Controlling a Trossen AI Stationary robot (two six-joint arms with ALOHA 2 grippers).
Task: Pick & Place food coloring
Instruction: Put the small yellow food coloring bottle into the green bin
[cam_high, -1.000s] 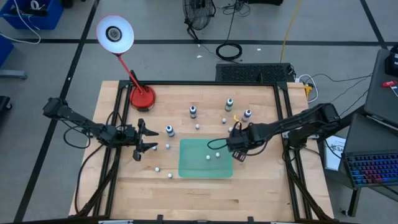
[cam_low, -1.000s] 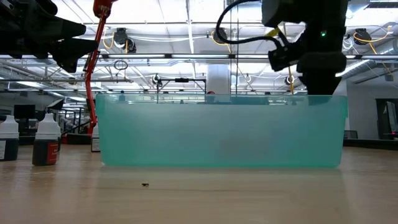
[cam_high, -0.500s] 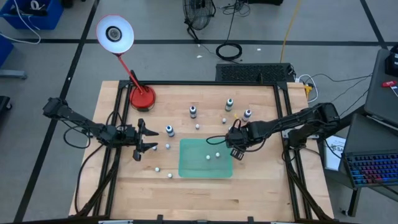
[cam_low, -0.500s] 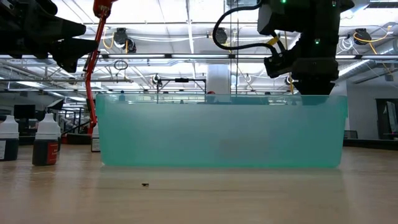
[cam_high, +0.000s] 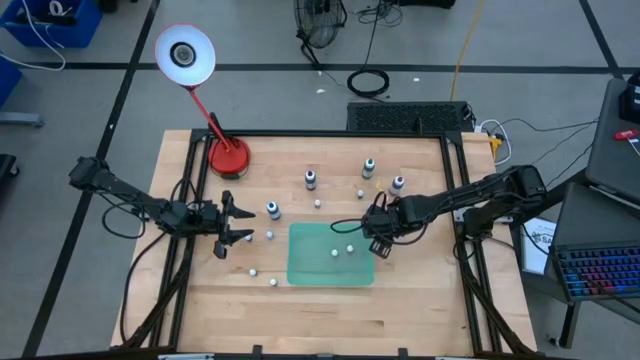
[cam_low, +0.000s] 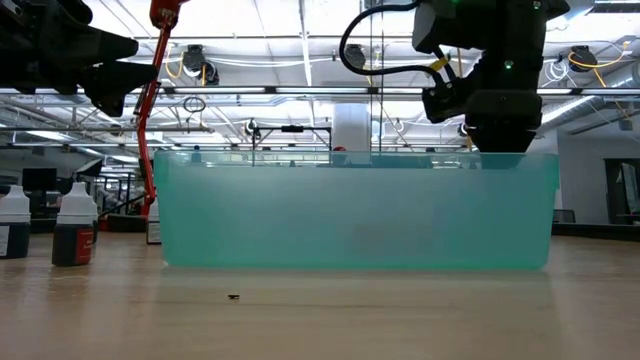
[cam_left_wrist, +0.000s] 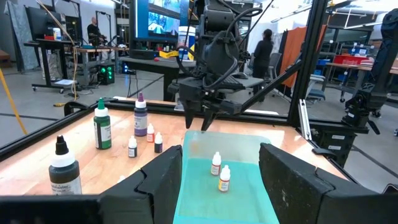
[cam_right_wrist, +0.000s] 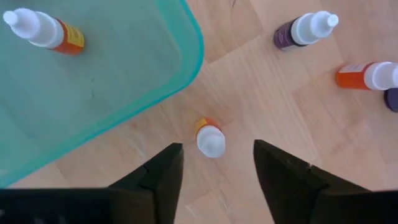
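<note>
The green tray (cam_high: 305, 268) lies mid-table with two tiny white-capped bottles (cam_high: 342, 250) standing inside. More food coloring bottles stand on the wood beyond it, including a blue one (cam_high: 272, 210). My right gripper (cam_high: 373, 227) points down, open, just off the tray's far right corner (cam_right_wrist: 186, 56). A tiny orange-labelled bottle (cam_right_wrist: 210, 138) stands upright on the table below its fingers, untouched. My left gripper (cam_high: 238, 225) is open above the table left of the tray, and its wrist view looks across to the tray (cam_left_wrist: 249, 193).
A red lamp base (cam_high: 228, 157) sits at the far left of the table. Taller bottles (cam_high: 310, 178) (cam_high: 369, 167) (cam_high: 398, 183) stand near the far edge. A purple bottle (cam_right_wrist: 305, 29) and an orange one (cam_right_wrist: 367, 74) stand close to my right gripper. Small bottles (cam_high: 264, 276) stand near the tray's left side.
My right gripper has barely moved, staying off the tray's far right corner. The left arm and the bottles have kept still.
</note>
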